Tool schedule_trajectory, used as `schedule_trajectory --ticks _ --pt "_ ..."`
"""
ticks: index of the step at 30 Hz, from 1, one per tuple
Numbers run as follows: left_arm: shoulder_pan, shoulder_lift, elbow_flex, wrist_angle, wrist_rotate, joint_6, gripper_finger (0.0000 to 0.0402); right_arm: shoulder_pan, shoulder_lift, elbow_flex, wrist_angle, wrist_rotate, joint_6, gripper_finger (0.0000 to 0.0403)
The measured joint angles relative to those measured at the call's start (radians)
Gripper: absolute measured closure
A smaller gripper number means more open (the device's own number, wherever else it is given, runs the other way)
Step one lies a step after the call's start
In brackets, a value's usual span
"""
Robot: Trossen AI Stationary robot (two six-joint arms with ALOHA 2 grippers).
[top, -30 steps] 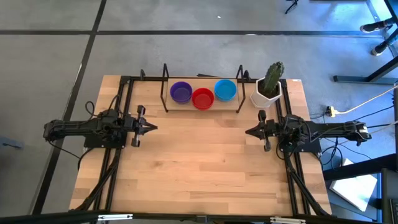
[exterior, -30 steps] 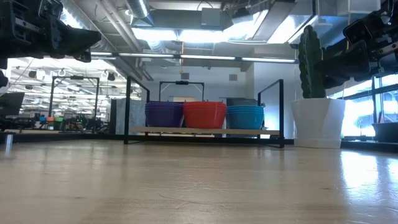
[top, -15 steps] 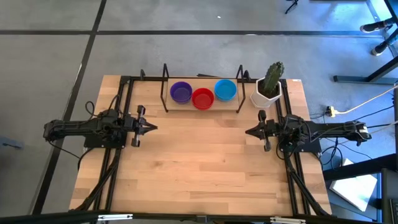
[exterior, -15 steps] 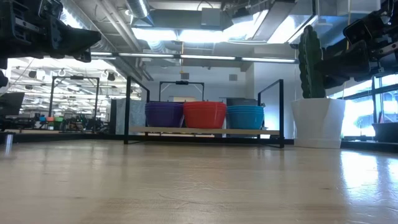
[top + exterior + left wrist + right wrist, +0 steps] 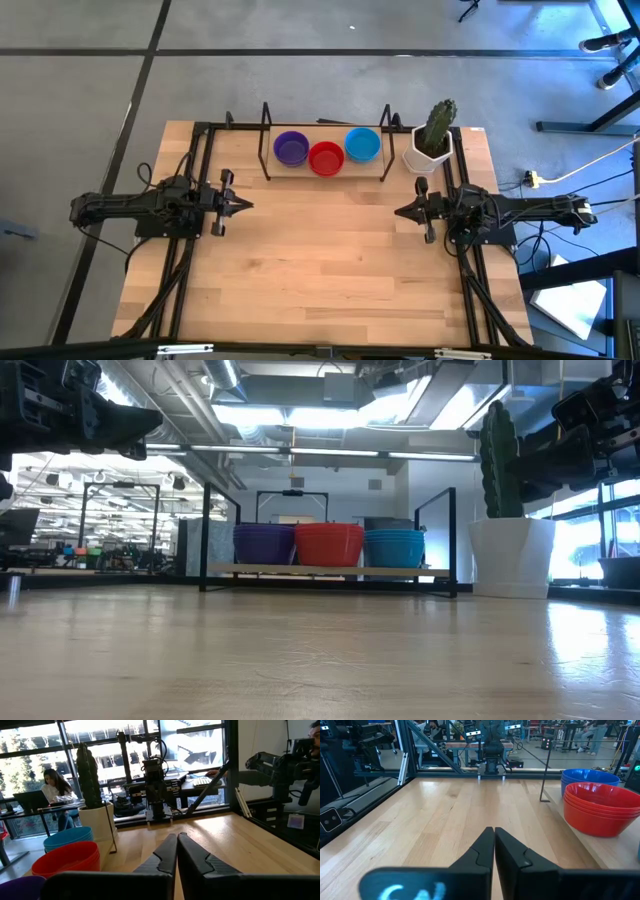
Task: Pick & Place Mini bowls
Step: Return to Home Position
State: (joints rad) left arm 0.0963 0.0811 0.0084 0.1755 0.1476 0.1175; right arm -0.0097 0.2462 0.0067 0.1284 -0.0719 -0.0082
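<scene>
Planks of pale wood form the table (image 5: 320, 270) in the high view, with black metal rails along its sides. The shelf (image 5: 376, 168), a narrow wood board in a thin black wire frame, stands at the far edge. On it sit three round stacks, close side by side: purple bowls (image 5: 291, 148), red bowls (image 5: 326, 158), blue bowls (image 5: 362, 144). Just beside the shelf's blue end stands a white pot (image 5: 424, 157) with a ribbed green cactus (image 5: 438, 122). The left gripper (image 5: 246, 204) hovers over the table's left side and the right gripper (image 5: 399, 211) over its right side. Their tips point at each other, well apart and clear of the bowls. Each pair of fingers tapers to a single point, closed and empty.

Low view: the bowls show as nested stacks of smooth plastic with flared walls and layered rims. They rest on the board, which is raised slightly above the table top. The pot is smooth and tapered.

Left wrist view: the two dark matte fingers press together along their length, with nothing between them. A person (image 5: 55, 782) sits at a desk in the room beyond.

Right wrist view: the fingers likewise meet with no gap and hold nothing. The red stack shows glossy ridged rims, with the purple stack behind it.
</scene>
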Motion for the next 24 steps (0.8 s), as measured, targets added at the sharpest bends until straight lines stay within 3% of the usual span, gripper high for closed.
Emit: schedule_trajectory --ticks 24 --pt "0.0 0.0 0.0 0.0 0.0 0.0 0.0391 0.0 0.0 0.0 0.0 0.0 0.0 0.0386"
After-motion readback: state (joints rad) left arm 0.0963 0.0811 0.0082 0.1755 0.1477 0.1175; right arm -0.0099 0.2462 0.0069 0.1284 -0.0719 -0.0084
